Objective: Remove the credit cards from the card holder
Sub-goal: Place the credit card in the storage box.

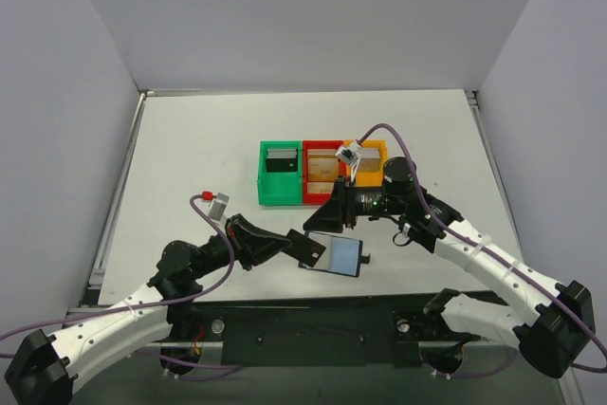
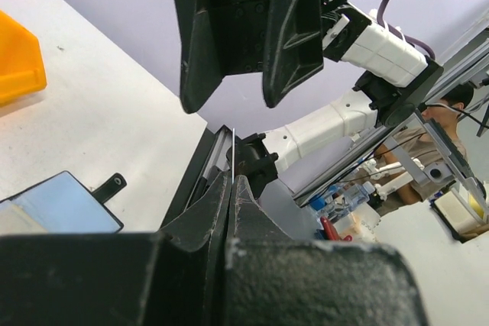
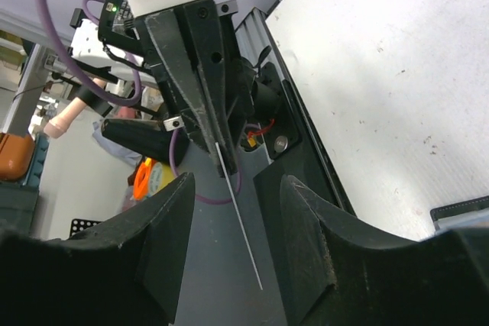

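Presently: flat folding card holder (image 1: 334, 253), black-edged with a pale blue-grey panel, lying on the white counter (image 1: 209, 149) just in front of the row of green, red and orange plastic bins (image 1: 281, 193). Left end effector (image 2: 231, 182) clamped on a thin black card (image 3: 238, 223), seen edge-on. Right end effector (image 3: 237, 182) partly open, fingers flanking that card. Step judged: card hand-over. Next move calls for closing squarely on the card's free edge.

black-edged blue-grey card holder (image 1: 339, 253); green, red, orange bins (image 1: 321, 198).
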`<state>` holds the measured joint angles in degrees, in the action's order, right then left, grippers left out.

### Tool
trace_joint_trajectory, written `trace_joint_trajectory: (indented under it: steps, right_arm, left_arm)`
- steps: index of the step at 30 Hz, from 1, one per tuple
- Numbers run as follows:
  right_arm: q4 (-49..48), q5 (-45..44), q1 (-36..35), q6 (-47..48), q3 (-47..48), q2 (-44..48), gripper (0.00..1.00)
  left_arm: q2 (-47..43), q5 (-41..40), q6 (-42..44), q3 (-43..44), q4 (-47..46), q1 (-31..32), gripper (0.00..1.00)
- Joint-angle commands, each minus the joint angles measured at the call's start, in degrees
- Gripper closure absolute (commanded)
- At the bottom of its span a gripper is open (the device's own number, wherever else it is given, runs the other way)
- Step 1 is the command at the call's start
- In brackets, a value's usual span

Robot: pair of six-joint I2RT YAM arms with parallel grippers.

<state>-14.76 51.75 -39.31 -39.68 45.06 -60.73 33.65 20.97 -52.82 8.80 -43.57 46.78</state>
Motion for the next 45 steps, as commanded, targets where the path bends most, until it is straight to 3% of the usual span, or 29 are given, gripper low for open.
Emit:
trace_joint_trajectory:
  steps: [1,8,28,37,45]
  right_arm:
    - [-3.44,4.59,0.29,0.38,1.17,1.75,0.58]
    - [-1.23,5.21,0.29,1.62,-0.84,2.28,0.67]
    - [-6.15,6.35,-1.82,-1.36,-5.33,3.77,0.62]
    - [-11.07,4.33,-1.91,-4.26,-8.05,4.39,0.76]
    - [-19.42,3.10,-1.82,-8.66,-10.60,3.95,0.94]
  left_arm:
    - [0.02,0.91,-1.93,0.00,-3.62,-0.99,1.00]
    - [-0.34,0.03,-3.87,-0.36,-7.14,-2.05,1.00]
    - [1.77,-2.69,-5.37,0.96,-10.21,-2.57,1.00]
    - [4.06,-5.06,-6.95,0.17,-14.78,-2.49,1.00]
    - [4.14,-8.49,-8.27,-1.68,-18.39,-2.58,1.00]
